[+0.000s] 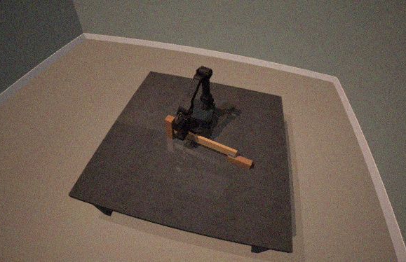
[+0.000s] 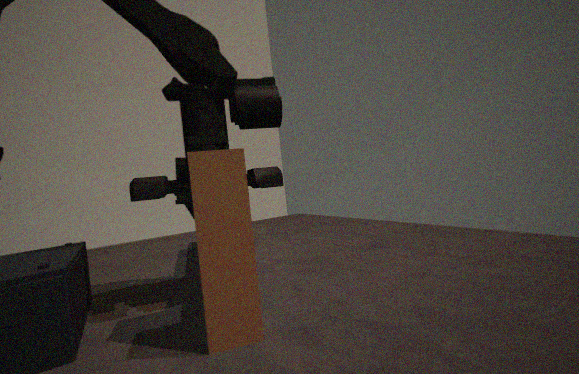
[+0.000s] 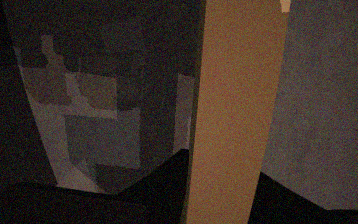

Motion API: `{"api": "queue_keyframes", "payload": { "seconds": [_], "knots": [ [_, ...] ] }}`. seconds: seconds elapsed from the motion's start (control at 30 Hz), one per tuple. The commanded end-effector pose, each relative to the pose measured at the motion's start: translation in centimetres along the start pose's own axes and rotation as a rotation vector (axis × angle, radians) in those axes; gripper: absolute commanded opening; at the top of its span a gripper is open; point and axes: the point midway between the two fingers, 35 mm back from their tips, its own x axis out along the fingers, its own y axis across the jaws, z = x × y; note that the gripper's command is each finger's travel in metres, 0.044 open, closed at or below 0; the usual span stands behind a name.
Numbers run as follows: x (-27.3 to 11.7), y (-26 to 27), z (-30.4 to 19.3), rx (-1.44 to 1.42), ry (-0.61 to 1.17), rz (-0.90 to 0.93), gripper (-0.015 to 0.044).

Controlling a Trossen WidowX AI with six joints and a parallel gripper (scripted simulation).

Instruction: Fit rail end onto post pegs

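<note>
The long wooden rail (image 1: 214,143) (image 3: 235,110) runs from the post to the footboard block (image 1: 241,161). Its far end lies at the grey bracket (image 1: 232,155) on the block. My gripper (image 1: 181,136) (image 3: 205,158) is shut on the rail close to its near end and holds that end above the table. The upright post (image 1: 169,127) (image 2: 225,250) stands just beyond the gripper. In the exterior view it hides the rail and most of the fingers. The pegs and holes are not visible, and I cannot tell whether the rail's end touches the post.
The dark table (image 1: 161,196) carries everything. The arm's base (image 1: 203,117) (image 2: 35,305) stands behind the rail, on the side of the table's back edge. The arm casts shadows on the table around the base and beside the rail.
</note>
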Motion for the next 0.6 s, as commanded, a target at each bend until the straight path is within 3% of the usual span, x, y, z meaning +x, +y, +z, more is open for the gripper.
{"api": "queue_keyframes", "payload": {
  "seconds": [0.0,0.43,0.57],
  "knots": [
    [-0.11,-0.09,-0.24,-0.002,0.004,-0.004,0.0],
    [-0.23,-0.08,-0.63,-0.002,0.004,-0.004,0.0],
    [-0.06,-0.01,-0.45,0.0,0.002,0.0,0.0105]
  ]
}}
